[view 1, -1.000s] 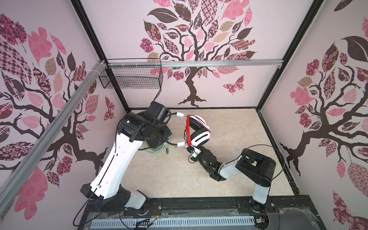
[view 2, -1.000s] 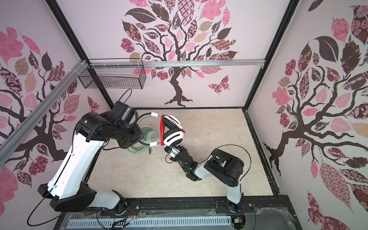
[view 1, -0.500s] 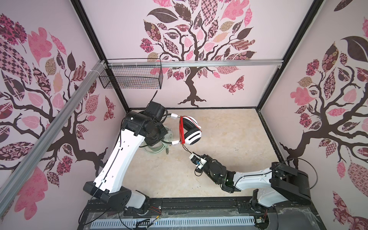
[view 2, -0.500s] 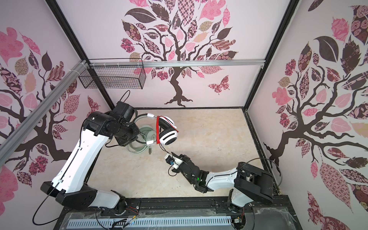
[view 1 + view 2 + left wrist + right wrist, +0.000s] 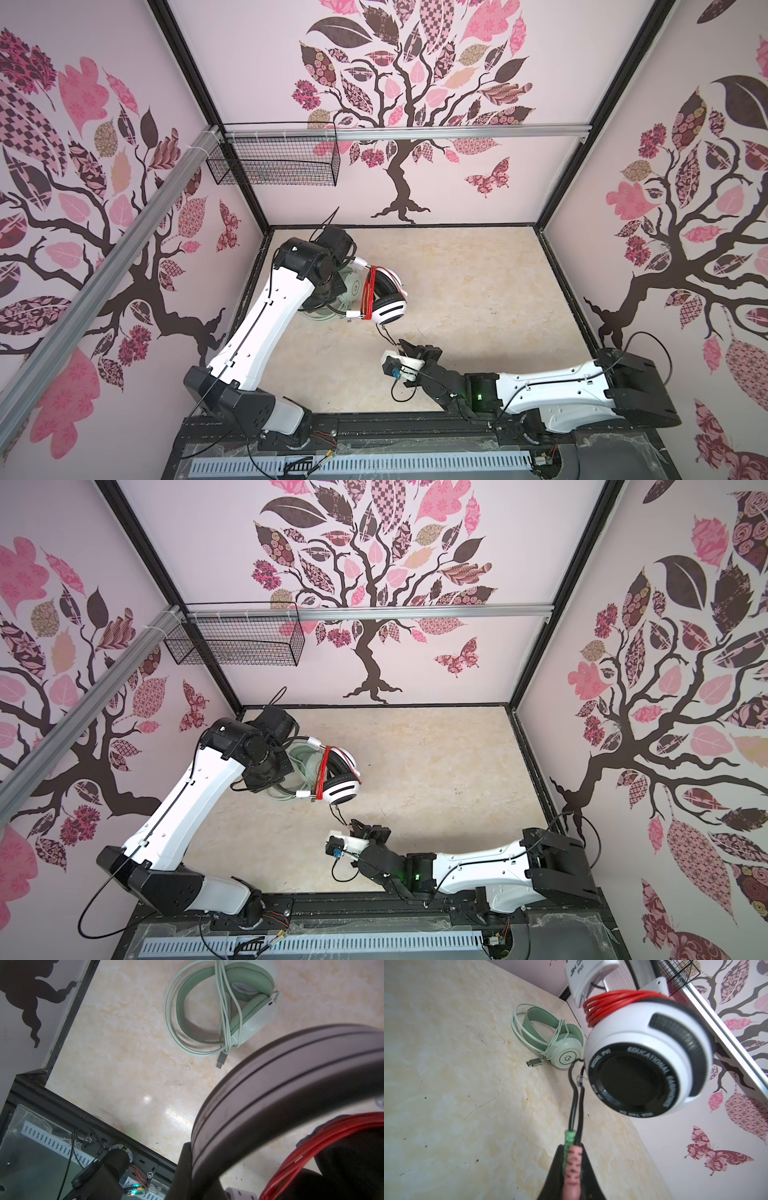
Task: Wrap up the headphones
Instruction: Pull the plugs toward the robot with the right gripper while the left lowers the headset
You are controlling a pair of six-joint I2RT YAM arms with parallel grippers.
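White-and-black headset (image 5: 388, 309), probably light, stiff-banded, red cable (image 5: 368, 293) coiled and springy: aloft near the desk's (image 5: 457, 291) left edge beside the green headset (image 5: 245, 1007), left pincer (image 5: 205, 1182) clamped on its headband (image 5: 291, 1076), right pincer (image 5: 572, 1174) pinching the plugs (image 5: 572, 1159), likely the safest holds.

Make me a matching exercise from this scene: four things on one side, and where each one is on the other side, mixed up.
Things
1. mint-green headset
2. red cable
3. pink and green plugs
4. wire basket

Places
A. clamped in the right pincer
B. hanging on the rail
C. lying on the table
D. wound around the white and black headset

Pairs: 1-C, 2-D, 3-A, 4-B
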